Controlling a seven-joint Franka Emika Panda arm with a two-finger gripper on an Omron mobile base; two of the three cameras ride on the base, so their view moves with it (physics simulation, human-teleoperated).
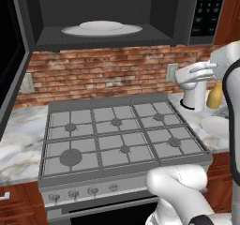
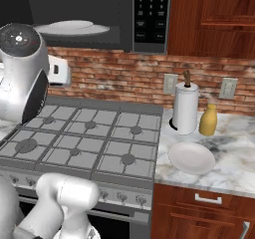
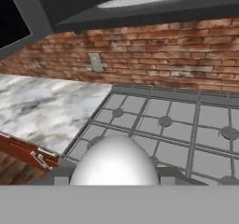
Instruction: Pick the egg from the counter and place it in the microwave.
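The white egg (image 3: pixel 115 160) fills the bottom of the hand view, and my gripper (image 3: pixel 115 175) is shut on it, with a dark fingertip on either side. My hand (image 1: pixel 196 76) hovers in front of the middle of the stove, below the microwave (image 1: pixel 108 13). The microwave's door (image 1: pixel 10 55) stands open at the left. Its dark cavity holds the round white turntable plate (image 1: pixel 102 28), and the keypad (image 2: pixel 151 14) is on its right. Marble counter (image 2: pixel 234 158) lies to the right of the stove. In the right base view my hand (image 2: pixel 59 71) shows partly behind the arm.
The grey gas stove (image 1: pixel 119 135) spans the middle under the microwave. On the right counter stand a paper towel roll (image 2: pixel 185 108), a yellow-tan bottle (image 2: pixel 208 119) and a white plate (image 2: pixel 191 157). More counter (image 1: pixel 18 139) lies left of the stove, with a brick wall behind.
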